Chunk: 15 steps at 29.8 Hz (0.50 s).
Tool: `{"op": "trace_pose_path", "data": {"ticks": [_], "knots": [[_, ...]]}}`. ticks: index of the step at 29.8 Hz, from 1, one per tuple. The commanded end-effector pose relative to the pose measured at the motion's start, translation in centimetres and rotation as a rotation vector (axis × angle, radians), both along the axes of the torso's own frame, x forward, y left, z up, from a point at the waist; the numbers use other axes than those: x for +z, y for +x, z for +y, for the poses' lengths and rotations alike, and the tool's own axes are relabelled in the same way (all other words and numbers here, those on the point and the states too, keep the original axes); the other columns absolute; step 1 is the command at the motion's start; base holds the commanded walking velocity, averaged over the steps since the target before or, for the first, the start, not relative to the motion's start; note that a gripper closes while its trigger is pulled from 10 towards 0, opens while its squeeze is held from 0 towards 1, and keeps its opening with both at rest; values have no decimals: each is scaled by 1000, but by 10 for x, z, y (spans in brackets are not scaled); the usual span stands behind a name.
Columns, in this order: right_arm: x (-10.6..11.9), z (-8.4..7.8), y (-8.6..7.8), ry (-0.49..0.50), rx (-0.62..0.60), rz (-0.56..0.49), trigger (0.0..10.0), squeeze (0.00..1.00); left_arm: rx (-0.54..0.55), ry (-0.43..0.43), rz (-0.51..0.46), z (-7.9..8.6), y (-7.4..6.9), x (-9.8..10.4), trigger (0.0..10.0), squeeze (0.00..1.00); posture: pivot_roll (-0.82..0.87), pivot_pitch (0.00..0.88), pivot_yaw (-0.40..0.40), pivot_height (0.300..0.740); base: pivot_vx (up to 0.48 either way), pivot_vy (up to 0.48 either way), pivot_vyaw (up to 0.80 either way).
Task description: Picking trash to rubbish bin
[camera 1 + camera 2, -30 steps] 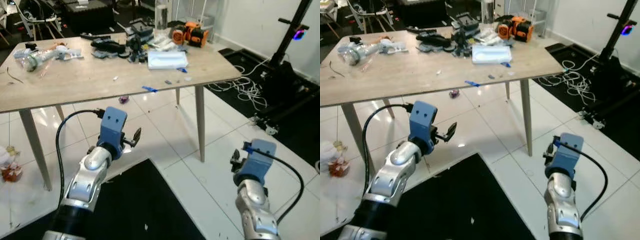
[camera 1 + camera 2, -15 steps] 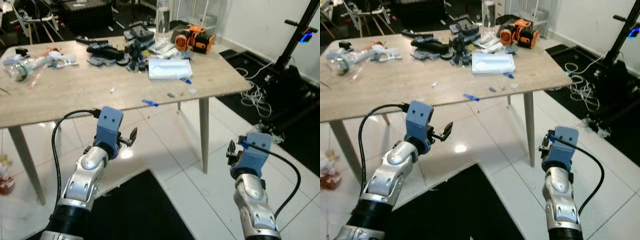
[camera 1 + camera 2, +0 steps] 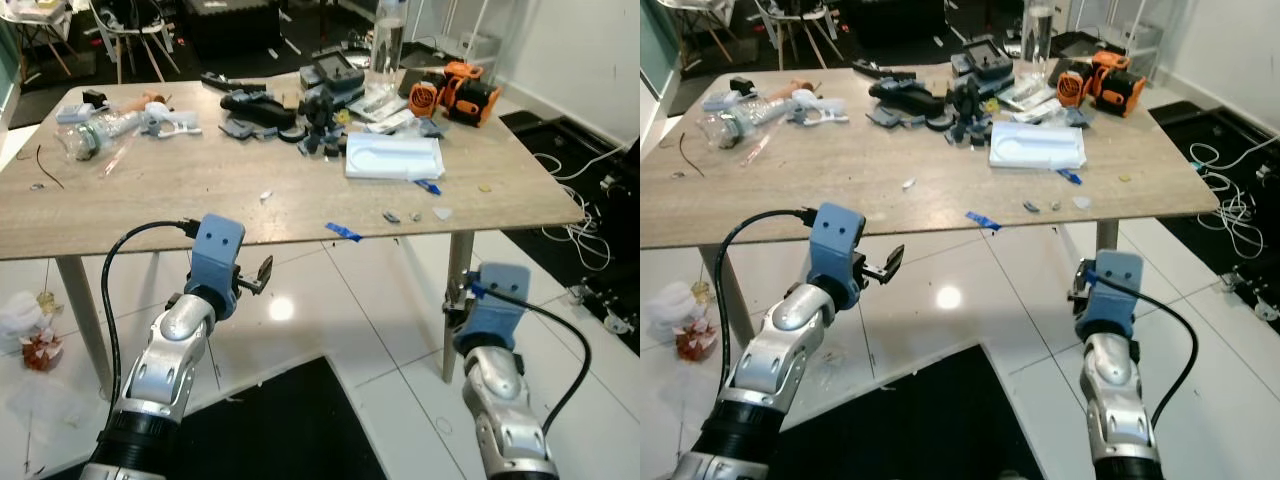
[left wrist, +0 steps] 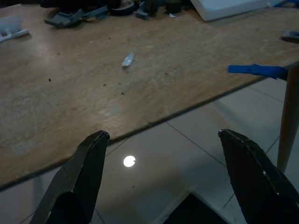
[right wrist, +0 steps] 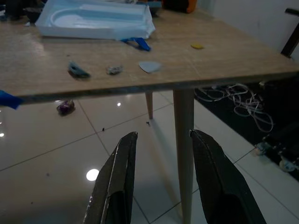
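A wooden table (image 3: 170,215) stands in front of me with litter on it. Near its front edge lie a blue scrap (image 3: 343,232), some small grey bits (image 3: 392,216) and a white flake (image 3: 266,196). A white plastic tray (image 3: 393,157) sits further back, and a crumpled clear bottle (image 3: 85,135) lies at the far left. My left gripper (image 3: 258,278) is held in front of the table's front edge, open and holding nothing, its fingers (image 4: 84,177) wide apart. My right gripper (image 5: 163,134) hangs open beside the right front table leg (image 5: 183,154), also holding nothing.
Tools, an orange device (image 3: 455,90) and a tall clear bottle (image 3: 388,40) crowd the table's back. A white bag with red litter (image 3: 30,325) lies on the floor at left. A black mat (image 3: 290,430) is underfoot, cables (image 3: 590,200) are at right, and a purple scrap (image 5: 65,107) is under the table.
The view has shifted: the table now sits larger and more centred, so the camera has moved closer. Both arms keep the same pose with fingers open.
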State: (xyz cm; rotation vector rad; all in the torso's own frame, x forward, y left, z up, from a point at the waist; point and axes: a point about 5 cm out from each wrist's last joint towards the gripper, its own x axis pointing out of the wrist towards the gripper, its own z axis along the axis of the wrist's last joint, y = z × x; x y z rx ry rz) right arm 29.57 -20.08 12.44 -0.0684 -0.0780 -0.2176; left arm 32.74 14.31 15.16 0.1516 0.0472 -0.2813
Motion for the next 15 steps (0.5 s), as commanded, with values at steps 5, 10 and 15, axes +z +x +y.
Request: {"op": "trace_pose_path", "data": {"ticks": [5,10,15], "knots": [[8,5,-3,-46,22,-52,10000,0,12,11,13,4,-1,-3,10000,0,-32,144,57,740,362,0,0],[15,3,-4,-69,6,-87,10000,0,12,8,9,4,-1,-1,10000,0,-32,144,57,740,362,0,0],[16,1,-4,-28,22,-100,10000,0,19,-3,-5,5,0,2,10000,0,-33,143,57,740,365,0,0]]}}
